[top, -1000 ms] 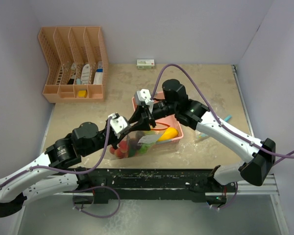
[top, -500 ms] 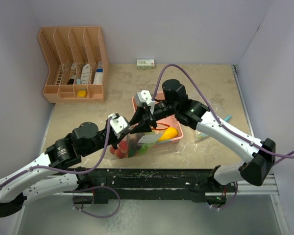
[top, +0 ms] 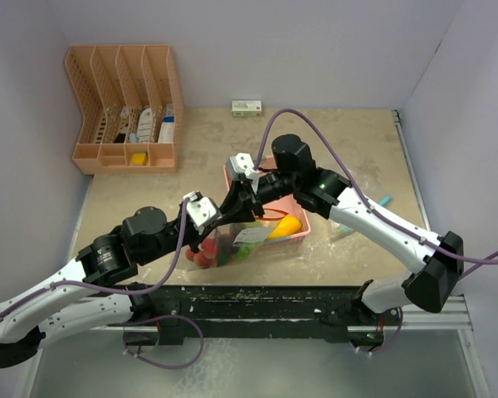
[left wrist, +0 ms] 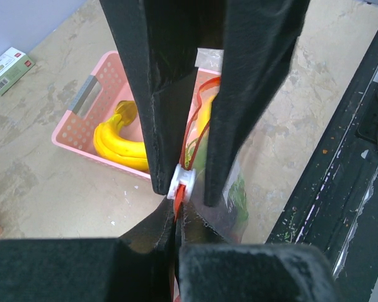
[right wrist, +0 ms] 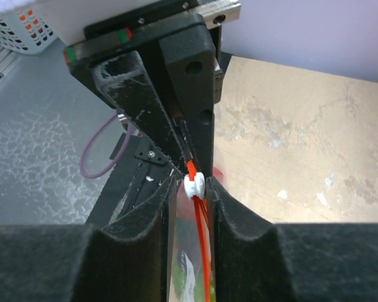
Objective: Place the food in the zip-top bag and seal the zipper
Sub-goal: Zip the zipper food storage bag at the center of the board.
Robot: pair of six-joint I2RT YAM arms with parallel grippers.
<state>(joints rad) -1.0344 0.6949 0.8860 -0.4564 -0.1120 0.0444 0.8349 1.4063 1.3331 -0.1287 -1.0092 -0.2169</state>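
Red strawberries (top: 204,257) and green pieces (top: 242,250) sit inside the zip-top bag (top: 231,242), which stands upright near the front edge of the bench (left wrist: 38,176), just in front of the pink basket (left wrist: 75,135). Yellow bananas (left wrist: 116,141) lie in that basket, outside the bag.

Along the bag's top runs a red zipper strip (right wrist: 203,251) with a white slider (left wrist: 179,182) on it. The left jaws are together, pinching the end of the strip right beside the slider. The right jaws face them from the opposite side and stand a little apart, one finger on each side of the strip, with the slider at their tips. We see a gap around it, so we judge they are not clamped on it.

We take the step in hand to be the sealing. The next move calls for the right jaws to catch the slider and draw it along the strip. Meanwhile the left jaws must hold their end taut, so the track stays straight and does not buckle.
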